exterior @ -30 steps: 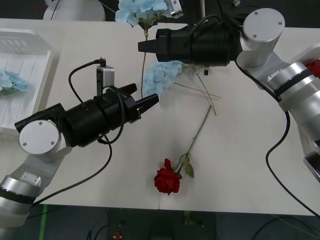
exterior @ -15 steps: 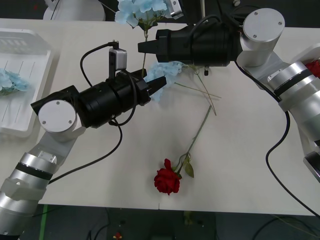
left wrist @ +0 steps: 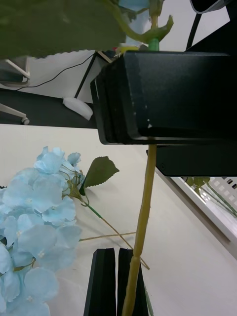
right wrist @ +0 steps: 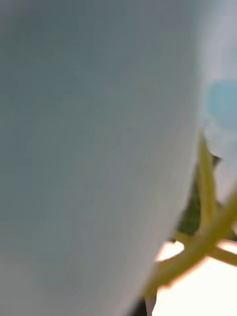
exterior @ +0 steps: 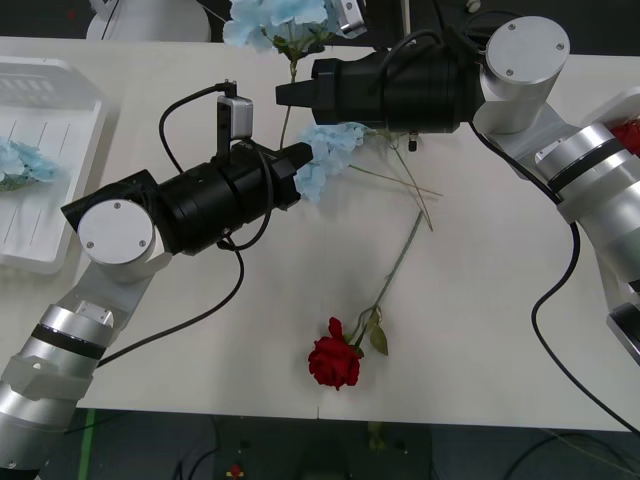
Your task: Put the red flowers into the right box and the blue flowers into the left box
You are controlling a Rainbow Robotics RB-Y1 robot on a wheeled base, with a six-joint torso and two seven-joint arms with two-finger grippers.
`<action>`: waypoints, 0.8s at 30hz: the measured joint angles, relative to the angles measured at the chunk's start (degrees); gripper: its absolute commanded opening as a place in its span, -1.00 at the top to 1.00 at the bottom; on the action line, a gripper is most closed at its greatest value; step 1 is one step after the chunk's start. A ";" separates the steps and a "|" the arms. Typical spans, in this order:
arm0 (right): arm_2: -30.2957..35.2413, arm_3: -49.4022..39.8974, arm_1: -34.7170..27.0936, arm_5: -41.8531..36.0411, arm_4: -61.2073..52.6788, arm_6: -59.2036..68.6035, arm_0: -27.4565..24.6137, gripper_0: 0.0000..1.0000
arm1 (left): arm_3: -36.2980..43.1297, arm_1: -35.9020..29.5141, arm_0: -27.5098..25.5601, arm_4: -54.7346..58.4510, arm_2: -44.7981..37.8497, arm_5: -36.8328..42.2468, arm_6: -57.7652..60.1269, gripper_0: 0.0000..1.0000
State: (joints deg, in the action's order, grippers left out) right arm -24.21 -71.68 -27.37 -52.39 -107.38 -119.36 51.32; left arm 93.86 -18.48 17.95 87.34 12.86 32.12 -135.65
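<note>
Deep-red petals mark the red flower (exterior: 335,362), which lies on the pale counter (exterior: 480,300) near its front edge, its stem running back and to the right.

Straight back from the red flower, in mid-counter, is a blue flower (exterior: 325,155). The left gripper (exterior: 300,172) reaches in from the red flower's left and has its tip in the air well above this bloom. In the left wrist view its black fingers (left wrist: 103,281) are pressed together with only a hairline between them. A yellow-green stem (left wrist: 140,222) runs along one of them, and I cannot tell whether that stem is pinched.

That stem leads back to a second blue flower (exterior: 275,20), farther behind the red flower at the counter's back edge. The right gripper (exterior: 285,93) comes in from the red flower's right and is held between the two blue blooms, over the stem. Its fingers are closed.

Far to the red flower's left sits the left box (exterior: 85,160), with a third blue flower (exterior: 20,162) lying inside it.
</note>
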 measured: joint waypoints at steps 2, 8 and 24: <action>0.00 0.00 0.00 0.00 0.00 0.00 0.00 1.00 | 0.00 0.00 0.00 0.00 0.00 -0.04 0.00 1.00; 0.00 0.00 0.00 0.00 0.01 0.01 0.00 -0.09 | 0.00 0.00 0.00 0.00 0.03 -0.63 0.00 1.00; 0.00 0.00 -0.63 0.86 2.52 0.01 0.00 -0.50 | -0.37 -7.14 -0.03 5.58 -16.57 14.34 1.93 1.00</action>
State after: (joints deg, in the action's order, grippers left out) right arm -24.20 -71.68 -28.01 -51.53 -104.85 -119.35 51.32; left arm 93.49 -25.62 17.92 92.91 -3.71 46.46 -133.72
